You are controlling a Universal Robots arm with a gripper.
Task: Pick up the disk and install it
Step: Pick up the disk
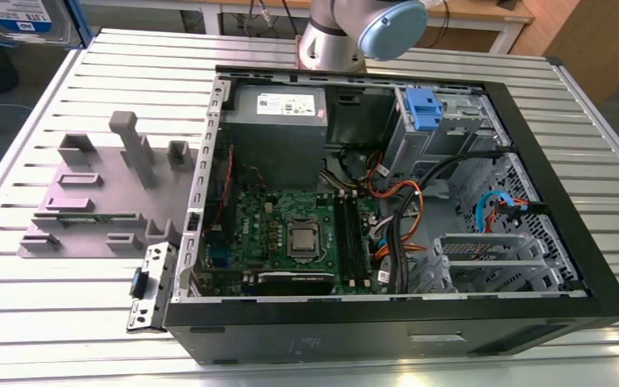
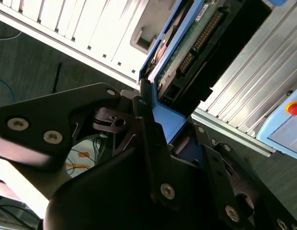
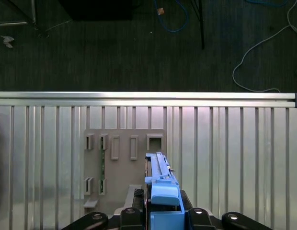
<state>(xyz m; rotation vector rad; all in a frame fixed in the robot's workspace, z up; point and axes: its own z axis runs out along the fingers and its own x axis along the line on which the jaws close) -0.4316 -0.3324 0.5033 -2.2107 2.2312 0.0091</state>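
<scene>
Gripper, seen in both wrist views: fingers clenched on the blue frame of the disk. The disk's long axis runs straight out from the fingers, edge-on in the first wrist view, circuit board showing in the second wrist view. The disk hangs clear of the slatted aluminium table, toward the exterior view's far-left corner of the grey fixture tray. In the exterior view the labelled disk sits aloft, and the open computer case lies to the exterior view's right of the fixture tray.
</scene>
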